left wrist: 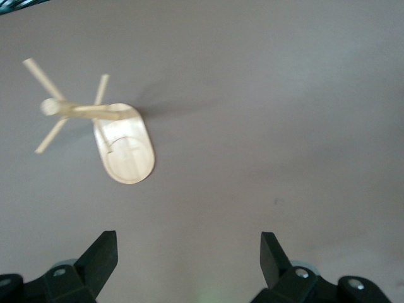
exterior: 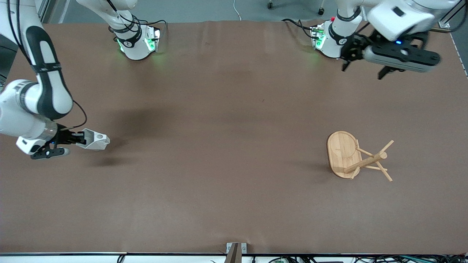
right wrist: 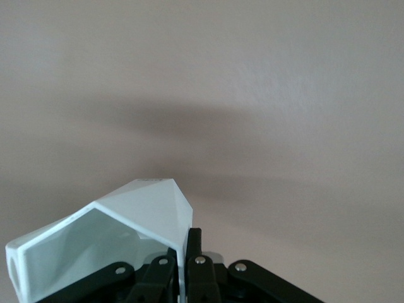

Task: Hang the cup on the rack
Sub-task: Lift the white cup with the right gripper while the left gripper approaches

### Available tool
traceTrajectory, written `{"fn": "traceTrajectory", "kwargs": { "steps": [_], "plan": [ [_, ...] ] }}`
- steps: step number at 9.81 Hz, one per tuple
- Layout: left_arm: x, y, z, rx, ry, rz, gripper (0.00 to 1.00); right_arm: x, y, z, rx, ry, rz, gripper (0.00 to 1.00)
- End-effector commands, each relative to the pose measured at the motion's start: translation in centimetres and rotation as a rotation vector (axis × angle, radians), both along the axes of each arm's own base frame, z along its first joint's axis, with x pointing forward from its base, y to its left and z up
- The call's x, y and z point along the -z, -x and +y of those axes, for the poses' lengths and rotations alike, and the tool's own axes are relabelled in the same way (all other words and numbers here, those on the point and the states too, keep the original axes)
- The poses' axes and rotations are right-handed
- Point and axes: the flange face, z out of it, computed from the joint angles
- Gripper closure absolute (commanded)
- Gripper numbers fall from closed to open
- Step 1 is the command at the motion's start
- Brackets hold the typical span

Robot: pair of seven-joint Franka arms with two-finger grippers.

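Small matte white faceted cup (right wrist: pixel 120 240) clamped in right tool (right wrist: pixel 183 265), fingers closed on its wall, over brown bench (right wrist: pixel 252 95).

Faceted white cup (exterior: pixel 94 140) held aloft sideways; bamboo rack (exterior: pixel 353 156) upright on table.

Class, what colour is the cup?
Matte white; the cup shows best in the front view.

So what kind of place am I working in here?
Most likely a robotics lab bench: two arms mounted on a bare brown table, cables trailing off its edges, and just a cup and a wooden rack as props.
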Motion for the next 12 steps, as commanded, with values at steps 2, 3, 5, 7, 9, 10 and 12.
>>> {"fn": "traceTrajectory", "kwargs": {
  "steps": [2,3,5,7,9,10,12],
  "plan": [
    [0.7,3.7,-9.5,0.204,0.035,-0.017,0.00,-3.8,-1.5,6.0,0.019,-0.364,0.043,1.00],
    [0.7,5.2,-12.5,0.275,0.059,-0.044,0.00,-3.7,-1.6,8.8,0.029,-0.474,0.055,1.00],
    [1.7,7.7,-18.7,0.398,0.163,-0.059,0.00,-3.8,-1.7,17.8,-0.003,-0.640,0.076,1.00],
    [3.4,9.3,-24.4,0.492,0.293,-0.076,0.00,-3.7,-0.4,23.7,-0.010,-0.820,0.153,0.99],
    [6.2,10.4,-28.4,0.577,0.354,-0.060,0.00,-3.7,0.9,26.4,-0.032,-0.917,0.236,0.99],
    [7.8,9.6,-28.9,0.661,0.357,-0.051,0.00,-3.6,1.6,27.8,-0.045,-0.937,0.263,0.99],
    [9.4,8.1,-29.5,0.759,0.389,-0.081,0.00,-2.5,3.3,30.2,-0.035,-0.977,0.312,0.99]
  ]
}}
